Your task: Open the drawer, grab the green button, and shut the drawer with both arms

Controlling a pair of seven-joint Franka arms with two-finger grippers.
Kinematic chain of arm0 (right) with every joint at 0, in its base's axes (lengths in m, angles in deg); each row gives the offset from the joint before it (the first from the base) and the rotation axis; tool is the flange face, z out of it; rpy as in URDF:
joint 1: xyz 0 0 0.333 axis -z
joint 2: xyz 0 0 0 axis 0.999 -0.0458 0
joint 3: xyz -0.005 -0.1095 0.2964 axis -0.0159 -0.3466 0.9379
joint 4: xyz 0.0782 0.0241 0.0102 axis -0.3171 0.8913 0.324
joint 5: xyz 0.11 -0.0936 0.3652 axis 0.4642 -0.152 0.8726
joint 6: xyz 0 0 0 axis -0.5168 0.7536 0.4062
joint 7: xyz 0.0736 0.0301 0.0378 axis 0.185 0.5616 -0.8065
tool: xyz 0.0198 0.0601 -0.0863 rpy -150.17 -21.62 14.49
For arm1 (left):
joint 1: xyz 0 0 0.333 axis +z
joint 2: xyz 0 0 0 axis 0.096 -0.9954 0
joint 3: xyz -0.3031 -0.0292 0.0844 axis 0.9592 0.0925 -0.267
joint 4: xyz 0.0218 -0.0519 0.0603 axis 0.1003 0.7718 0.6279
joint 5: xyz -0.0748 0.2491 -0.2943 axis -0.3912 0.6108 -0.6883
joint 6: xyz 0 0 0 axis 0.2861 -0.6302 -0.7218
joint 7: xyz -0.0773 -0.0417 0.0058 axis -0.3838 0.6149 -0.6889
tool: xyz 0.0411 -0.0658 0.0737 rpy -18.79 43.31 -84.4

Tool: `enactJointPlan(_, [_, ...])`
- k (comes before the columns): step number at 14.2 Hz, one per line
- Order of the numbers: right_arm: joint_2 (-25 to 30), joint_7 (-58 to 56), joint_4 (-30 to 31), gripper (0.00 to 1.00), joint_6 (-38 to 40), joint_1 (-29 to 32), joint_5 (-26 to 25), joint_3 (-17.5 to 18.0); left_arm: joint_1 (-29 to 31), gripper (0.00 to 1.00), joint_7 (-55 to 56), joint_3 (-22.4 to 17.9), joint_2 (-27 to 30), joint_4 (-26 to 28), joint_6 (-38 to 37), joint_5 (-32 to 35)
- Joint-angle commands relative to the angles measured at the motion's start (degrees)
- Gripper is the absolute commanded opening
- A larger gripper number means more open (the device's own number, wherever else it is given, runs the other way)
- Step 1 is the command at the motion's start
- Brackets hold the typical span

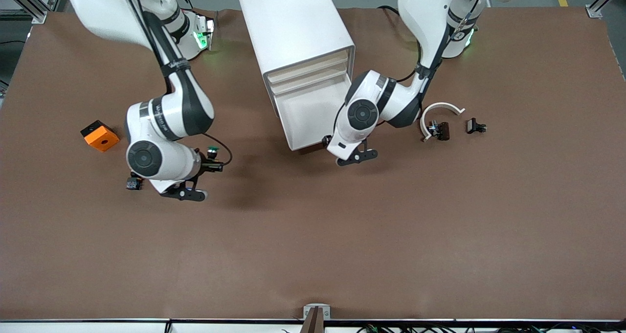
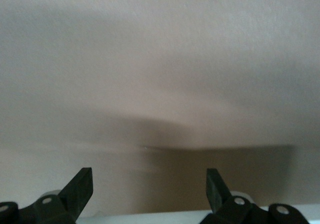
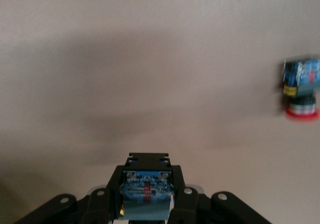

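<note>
The white cabinet (image 1: 293,25) stands at the table's back middle. Its lowest drawer (image 1: 310,115) is pulled out and its pale inside shows nothing in it. My right gripper (image 1: 217,166) is shut on the green-capped button (image 1: 212,152) and holds it above the table, toward the right arm's end from the drawer. In the right wrist view the button's dark blue body (image 3: 147,191) sits between the fingers of the right gripper (image 3: 148,176). My left gripper (image 1: 326,140) is open and empty at the drawer's front corner. In the left wrist view its fingers (image 2: 80,186) stand wide apart over a blurred pale surface.
A red-capped button (image 3: 300,91) lies on the table beside the right arm's hand, also seen in the front view (image 1: 133,183). An orange block (image 1: 100,135) lies toward the right arm's end. A white curved piece (image 1: 440,112) and two small black parts (image 1: 439,130) lie toward the left arm's end.
</note>
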Motion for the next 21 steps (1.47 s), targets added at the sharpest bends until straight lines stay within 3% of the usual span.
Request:
enactJointPlan(1, [2.88,-5.06,6.26,0.30,-8.37,2.63,-4.06,1.06,-0.06,1.00,0.93,1.32,-0.62,0.72,-0.29,0.27])
enactJointPlan(6, [1.57,-5.24,11.89,0.30,-21.75,3.42,-7.60,1.06,0.12,1.00,0.84,3.78,0.07,0.46,-5.47,-5.17])
enactJointPlan(19, [-4.59,-7.70,12.16,0.31,-27.38,6.24,-7.60,1.06,-0.14,1.00,0.93,9.76,-1.50,0.45,-5.92,-16.25])
enactJointPlan(21, [-4.59,-7.70,12.16,0.37,-27.30,6.24,-7.60,1.06,-0.23,1.00,1.01,9.94,-2.21,0.54,-5.92,-18.69])
